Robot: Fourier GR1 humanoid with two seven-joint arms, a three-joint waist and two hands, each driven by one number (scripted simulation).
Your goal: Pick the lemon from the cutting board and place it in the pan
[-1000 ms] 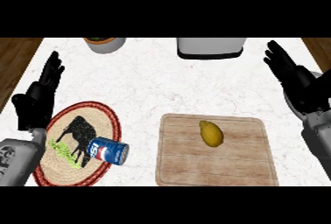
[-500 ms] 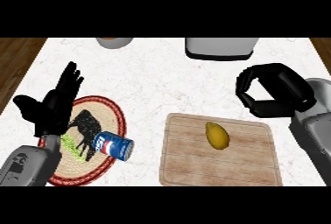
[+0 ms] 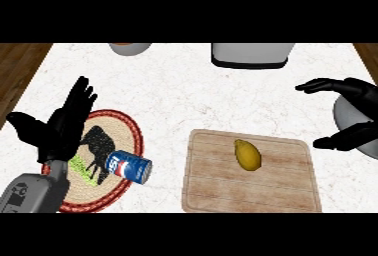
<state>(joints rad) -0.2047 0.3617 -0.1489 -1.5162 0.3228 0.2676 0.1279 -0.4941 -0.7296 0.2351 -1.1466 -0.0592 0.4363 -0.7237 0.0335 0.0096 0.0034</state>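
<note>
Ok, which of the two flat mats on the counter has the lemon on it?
The rectangular wooden cutting board, nearer the right hand, carries the lemon. The round woven mat at the left holds a blue can instead.

Single head view, steeply down and fairly close over the counter (image 3: 192,95), forearms at the sides.

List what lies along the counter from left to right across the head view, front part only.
left hand → round mat → blue can → cutting board → lemon → right hand
</note>
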